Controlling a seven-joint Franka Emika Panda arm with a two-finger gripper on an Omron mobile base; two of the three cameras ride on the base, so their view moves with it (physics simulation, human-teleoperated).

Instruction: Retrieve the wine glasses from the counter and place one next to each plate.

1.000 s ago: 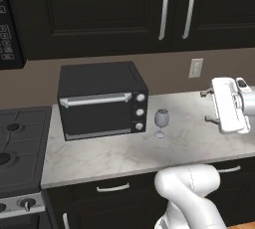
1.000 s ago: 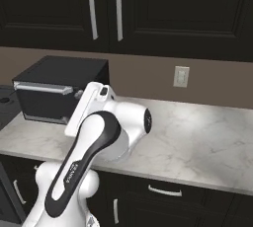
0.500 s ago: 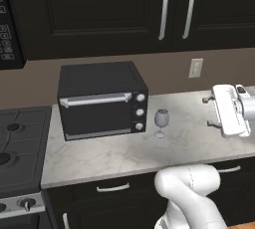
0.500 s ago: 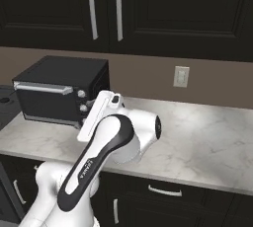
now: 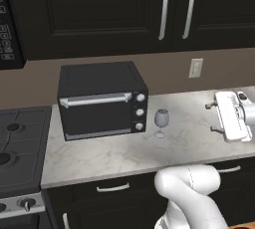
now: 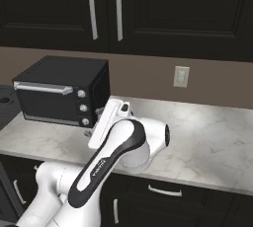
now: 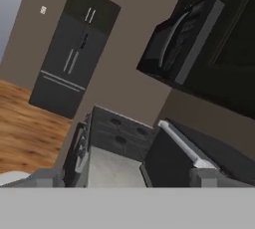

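- Since a moment earlier, the white arm has moved its hand slightly lower in the left base view; in the right base view the hand has slid further right across the oven's front, while the glass has stayed where it was.
- One wine glass point(image 5: 161, 121) stands upright on the marbled countertop point(image 5: 124, 153), just beside the toaster oven's knob side and apart from it, its foot flat on the stone. Standing free like this, it likely waits to be fetched; no plate appears anywhere near the oven.
- The tool point(image 7: 127, 175) sits at the end of the hand, right of the toaster oven and well apart from the glass in the left base view. It is turned sideways and looks past the oven's front toward the stove point(image 7: 117, 131) beyond, which suggests it is lining up for a side-on approach, though that is a judgement.
- Its two dark fingertips point(image 7: 50, 177) stand far apart, at their widest, with nothing between them. The tool holds nothing and touches nothing.
- Reaching and gripping the glass by bowl or stem is not yet done.
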